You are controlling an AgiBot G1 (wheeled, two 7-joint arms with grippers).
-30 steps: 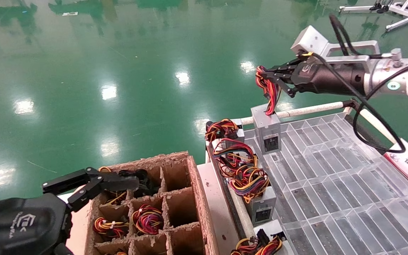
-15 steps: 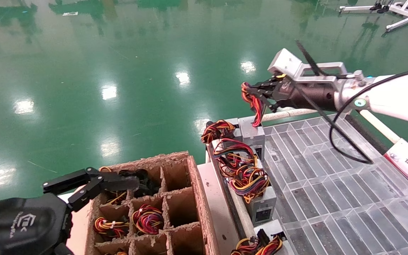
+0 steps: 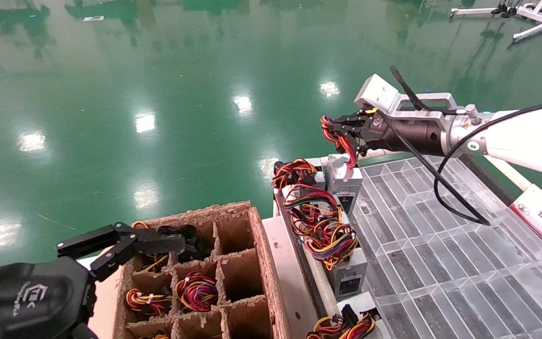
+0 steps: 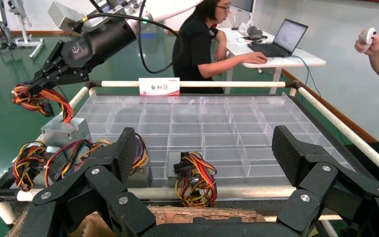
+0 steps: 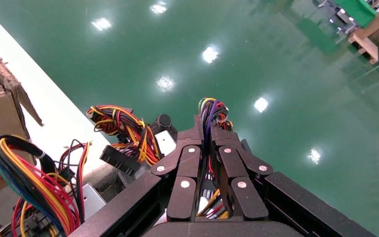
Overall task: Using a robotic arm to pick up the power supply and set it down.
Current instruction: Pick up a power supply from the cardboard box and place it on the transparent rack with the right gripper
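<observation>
Green glossy floor (image 3: 158, 94) spreads behind a clear compartment tray (image 3: 440, 245) and a cardboard crate (image 3: 233, 263) with dividers. At the tray's far left corner the right gripper (image 3: 341, 134) on the white arm (image 3: 525, 139) has its fingers (image 5: 192, 163) pinched together on the red wire bundle (image 3: 339, 139) of the power supply (image 3: 344, 181). That silver box hangs upright from the wires, its base at the tray's edge compartment; whether it rests on the tray cannot be told. Just beside it, along the tray's left edge, other supplies (image 3: 346, 273) stand in a row with yellow-orange wires (image 3: 327, 235). The left gripper (image 3: 120, 245) is parked over the crate's far-left cells, its fingers (image 4: 123, 153) spread wide apart. A person (image 4: 200, 39) sits at a laptop (image 4: 281, 39) beyond the tray.
</observation>
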